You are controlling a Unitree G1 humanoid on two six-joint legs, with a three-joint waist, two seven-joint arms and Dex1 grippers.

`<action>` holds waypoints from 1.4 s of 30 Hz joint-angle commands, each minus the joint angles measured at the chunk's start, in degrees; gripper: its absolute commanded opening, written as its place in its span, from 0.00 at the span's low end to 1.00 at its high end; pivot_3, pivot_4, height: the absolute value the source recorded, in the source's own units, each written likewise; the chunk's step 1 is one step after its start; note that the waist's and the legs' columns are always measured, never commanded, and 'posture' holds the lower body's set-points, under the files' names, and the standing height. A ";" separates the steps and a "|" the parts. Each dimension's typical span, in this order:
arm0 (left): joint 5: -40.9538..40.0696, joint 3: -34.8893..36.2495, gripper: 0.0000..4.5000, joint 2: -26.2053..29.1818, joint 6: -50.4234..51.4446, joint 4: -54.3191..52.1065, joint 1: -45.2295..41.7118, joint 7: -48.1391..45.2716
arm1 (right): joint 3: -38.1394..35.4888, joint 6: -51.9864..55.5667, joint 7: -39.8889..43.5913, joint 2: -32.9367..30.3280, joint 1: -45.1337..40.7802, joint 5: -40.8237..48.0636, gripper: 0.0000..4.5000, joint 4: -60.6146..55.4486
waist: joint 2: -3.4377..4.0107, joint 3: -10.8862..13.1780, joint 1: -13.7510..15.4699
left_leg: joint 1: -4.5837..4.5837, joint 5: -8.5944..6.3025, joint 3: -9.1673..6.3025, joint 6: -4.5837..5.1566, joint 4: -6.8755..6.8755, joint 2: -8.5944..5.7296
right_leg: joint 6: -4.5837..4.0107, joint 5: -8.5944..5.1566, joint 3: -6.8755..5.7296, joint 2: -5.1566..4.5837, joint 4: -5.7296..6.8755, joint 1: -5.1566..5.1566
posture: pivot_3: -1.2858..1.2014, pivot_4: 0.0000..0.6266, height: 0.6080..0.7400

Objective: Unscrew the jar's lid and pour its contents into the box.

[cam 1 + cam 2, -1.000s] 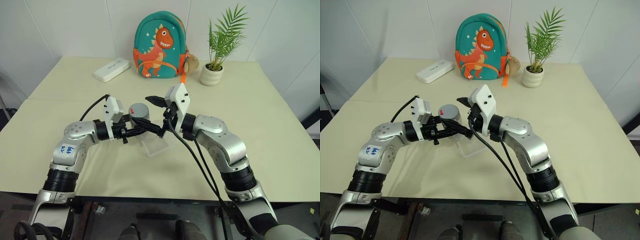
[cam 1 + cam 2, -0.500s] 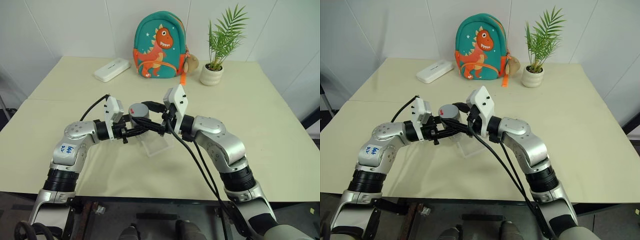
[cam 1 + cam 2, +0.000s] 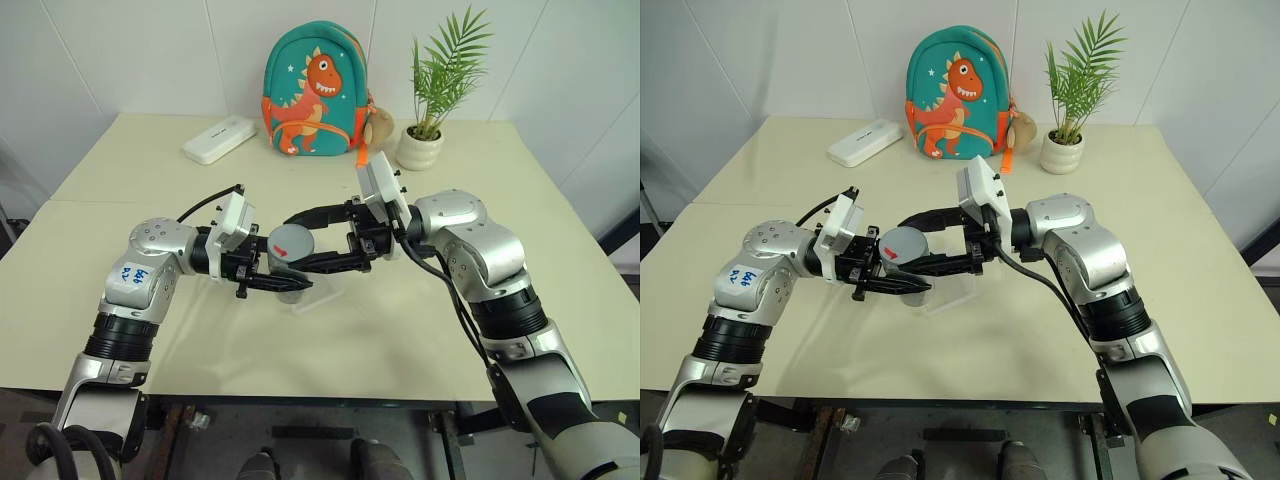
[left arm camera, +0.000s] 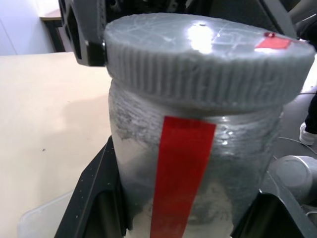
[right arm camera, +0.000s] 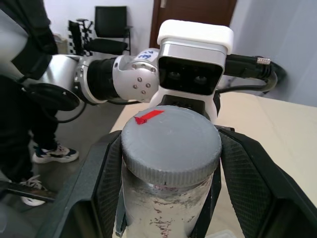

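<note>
Two-arm work on the jar above the box. The jar (image 3: 287,262), small and clear with a red strip down its side, is held off the surface (image 3: 520,200) directly over the near part of the box (image 3: 318,293), a shallow translucent tray lying flat on the surface. The left pincer (image 3: 285,283) reaches in from the jar's left and is clamped on the jar's body; in the left wrist view its black fingers (image 4: 94,198) press against both sides of the glass (image 4: 173,188) below the cap. The lid (image 3: 291,242), a round grey screw cap with a ribbed edge and a small red mark on top, sits on the jar's neck, tilted a little toward the camera. The right pincer (image 3: 297,240) reaches in from the jar's right, roughly level, and is opening around the lid; in the right wrist view its two fingers (image 5: 106,183) flank the lid's (image 5: 171,144) rim on either side. The jar's wall is cloudy, and the contents cannot be made out through it.

Behind the jar, near the far edge of the surface, stand a teal dinosaur backpack (image 3: 315,90), a flat white oblong case (image 3: 219,139) to the backpack's left, and a small potted plant (image 3: 430,95) to the backpack's right; all three are well apart from the jar.
</note>
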 commanded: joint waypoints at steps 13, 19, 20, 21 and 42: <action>-1.53 6.87 0.44 0.77 -0.10 -0.33 4.35 4.68 | -6.32 2.06 -8.97 -0.17 3.09 0.89 0.99 -6.36 | 0.02 0.01 0.07 | 0.00 0.00 0.00 -0.01 0.02 0.00 | 0.00 0.00 0.03 0.00 0.04 -0.02 | 0.52 0.24 1.00; -1.53 6.21 0.44 -0.01 0.52 -1.68 5.33 6.41 | -2.34 4.19 -15.95 3.80 5.63 -1.31 0.99 -12.62 | 0.02 0.01 -0.06 | 0.00 0.00 0.00 -0.01 0.01 0.00 | 0.00 0.00 0.04 0.00 0.05 -0.02 | 0.52 0.24 1.00; -1.58 6.09 0.44 -0.13 0.66 -1.97 5.50 6.61 | -1.93 4.61 -16.86 4.33 5.82 -1.49 0.99 -13.17 | 0.02 0.01 -0.07 | 0.00 0.00 0.00 -0.01 0.02 0.00 | 0.00 0.00 0.04 0.00 0.07 -0.03 | 0.52 0.24 1.00; -1.59 5.91 0.44 -0.32 0.78 -2.31 5.69 6.83 | -1.43 5.02 -17.67 5.01 6.10 -1.55 0.99 -13.85 | 0.02 0.01 -0.05 | 0.00 0.00 0.00 -0.01 0.02 0.00 | 0.00 0.00 0.04 0.00 0.08 -0.03 | 0.52 0.24 1.00; -2.20 4.88 0.44 -2.28 2.47 -4.99 5.72 8.80 | -1.19 -1.01 -19.13 8.11 3.12 -6.17 0.99 -4.01 | 0.02 0.01 0.26 | 0.00 0.00 0.00 -0.02 0.04 0.00 | -0.01 0.00 0.04 0.00 0.09 -0.03 | 0.52 0.24 1.00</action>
